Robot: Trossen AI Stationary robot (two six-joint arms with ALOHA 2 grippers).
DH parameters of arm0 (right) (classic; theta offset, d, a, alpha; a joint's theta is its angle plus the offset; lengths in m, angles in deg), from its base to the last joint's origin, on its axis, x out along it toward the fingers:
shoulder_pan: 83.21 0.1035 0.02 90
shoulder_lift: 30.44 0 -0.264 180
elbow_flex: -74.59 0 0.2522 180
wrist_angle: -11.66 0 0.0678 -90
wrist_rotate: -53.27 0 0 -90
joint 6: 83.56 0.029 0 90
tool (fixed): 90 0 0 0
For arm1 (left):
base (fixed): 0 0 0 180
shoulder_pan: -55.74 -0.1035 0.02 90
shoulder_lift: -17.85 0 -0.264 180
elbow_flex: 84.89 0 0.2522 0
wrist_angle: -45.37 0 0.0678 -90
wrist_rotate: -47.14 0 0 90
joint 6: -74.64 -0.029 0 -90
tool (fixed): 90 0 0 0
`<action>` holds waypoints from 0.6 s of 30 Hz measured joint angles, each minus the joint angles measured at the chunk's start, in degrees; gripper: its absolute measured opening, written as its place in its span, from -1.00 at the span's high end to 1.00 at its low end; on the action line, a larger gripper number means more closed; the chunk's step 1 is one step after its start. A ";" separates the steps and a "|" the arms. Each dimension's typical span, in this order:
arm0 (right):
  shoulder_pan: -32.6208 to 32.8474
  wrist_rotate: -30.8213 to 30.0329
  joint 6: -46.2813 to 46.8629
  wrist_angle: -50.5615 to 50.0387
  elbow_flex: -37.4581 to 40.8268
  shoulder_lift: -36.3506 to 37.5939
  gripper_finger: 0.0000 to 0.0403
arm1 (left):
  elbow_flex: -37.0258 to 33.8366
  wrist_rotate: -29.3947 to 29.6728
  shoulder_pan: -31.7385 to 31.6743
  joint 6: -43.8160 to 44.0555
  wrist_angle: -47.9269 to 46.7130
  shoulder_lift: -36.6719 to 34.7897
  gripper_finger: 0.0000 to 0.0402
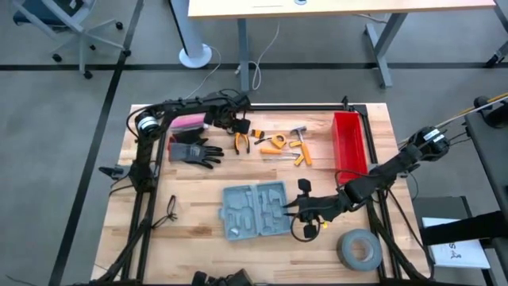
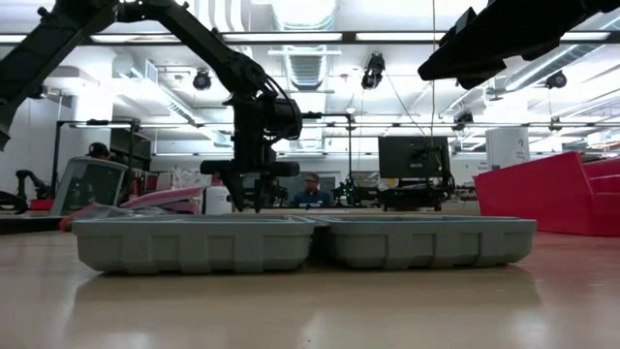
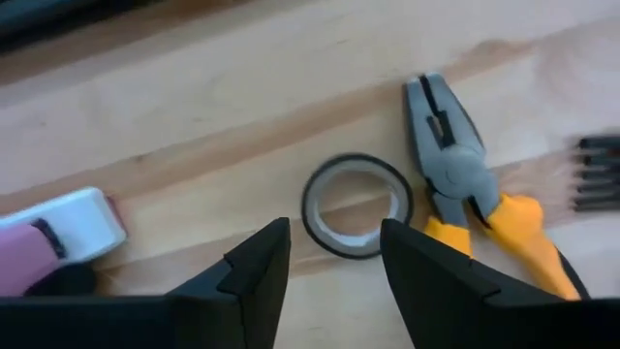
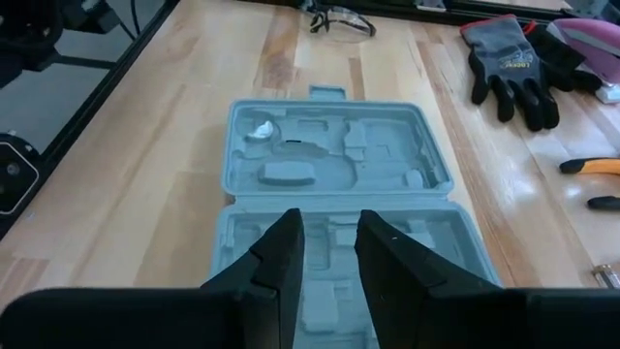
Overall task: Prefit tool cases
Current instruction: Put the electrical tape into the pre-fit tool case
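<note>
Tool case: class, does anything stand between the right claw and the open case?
Nothing visible does. The right claw hangs, fingers apart, at the near edge of the open tool case, with only the case's own moulded slots ahead of it.

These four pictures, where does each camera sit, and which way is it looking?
High view: above the table, looking steeply down; both arms show, around the open tool case.
Low view: at tabletop height, looking level across the case into the room; the arms come in from above.
Left wrist view: on the left arm, looking past its open claw at a small tape ring and pliers.
Right wrist view: on the right arm, looking past its claw over the case.
Shared: high, low and right wrist views all show the case.
</note>
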State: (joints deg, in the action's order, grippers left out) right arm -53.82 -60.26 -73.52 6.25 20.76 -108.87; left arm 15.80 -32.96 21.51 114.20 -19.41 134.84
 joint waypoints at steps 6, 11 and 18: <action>0.11 0.86 -0.22 1.18 0.00 0.00 0.67 | -1.59 -0.36 -0.03 -0.04 0.04 0.00 0.15; 0.24 1.53 -0.61 1.63 0.00 0.00 0.69 | -3.97 -3.44 0.06 -1.04 0.12 -0.02 0.15; 0.24 1.51 -0.94 2.32 0.00 0.00 0.64 | -6.09 -10.00 0.19 -1.52 -0.04 -0.05 0.19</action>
State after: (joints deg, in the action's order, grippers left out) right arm -53.58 -58.75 -74.46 8.57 20.76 -108.87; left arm 9.71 -42.97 21.70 112.69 -19.45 134.79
